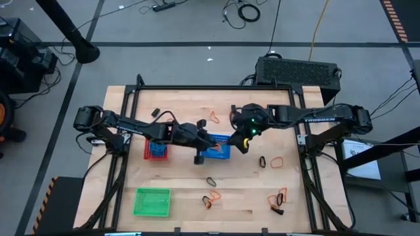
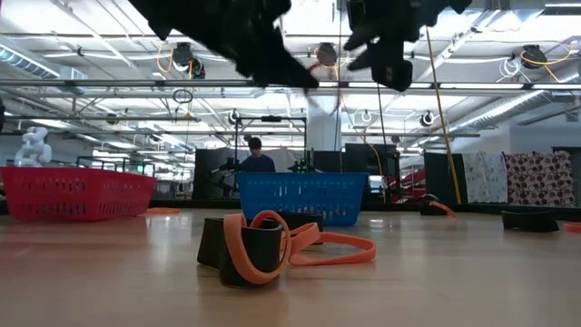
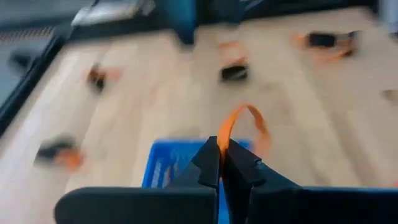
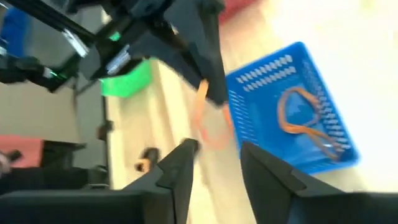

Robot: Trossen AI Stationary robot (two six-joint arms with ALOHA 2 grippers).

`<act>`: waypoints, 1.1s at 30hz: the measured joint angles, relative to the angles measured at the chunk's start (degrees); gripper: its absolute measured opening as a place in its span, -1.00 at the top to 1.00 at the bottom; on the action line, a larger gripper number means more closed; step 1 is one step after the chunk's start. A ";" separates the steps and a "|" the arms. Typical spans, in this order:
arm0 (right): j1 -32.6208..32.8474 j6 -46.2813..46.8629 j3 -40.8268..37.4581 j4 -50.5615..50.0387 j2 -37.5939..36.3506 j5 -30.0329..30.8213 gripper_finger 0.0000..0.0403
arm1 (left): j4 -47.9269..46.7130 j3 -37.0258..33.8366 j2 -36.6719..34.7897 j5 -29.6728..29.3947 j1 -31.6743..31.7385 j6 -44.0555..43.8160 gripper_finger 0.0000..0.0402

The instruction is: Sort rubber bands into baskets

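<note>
Blue basket (image 4: 292,106) holds orange rubber bands (image 4: 301,118).

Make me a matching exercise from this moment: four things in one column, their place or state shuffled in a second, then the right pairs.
1. left gripper
2. right gripper
3. blue basket
4. green basket

A. holds orange bands already
B. open, holding nothing
C. shut on an orange rubber band
D. near the table's front edge, away from both arms

Pairs: 1-C, 2-B, 3-A, 4-D
</note>
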 joint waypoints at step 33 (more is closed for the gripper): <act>-1.18 -19.85 0.06 -9.08 0.24 13.65 0.32 | -24.13 12.56 13.36 -5.13 1.75 -32.37 0.93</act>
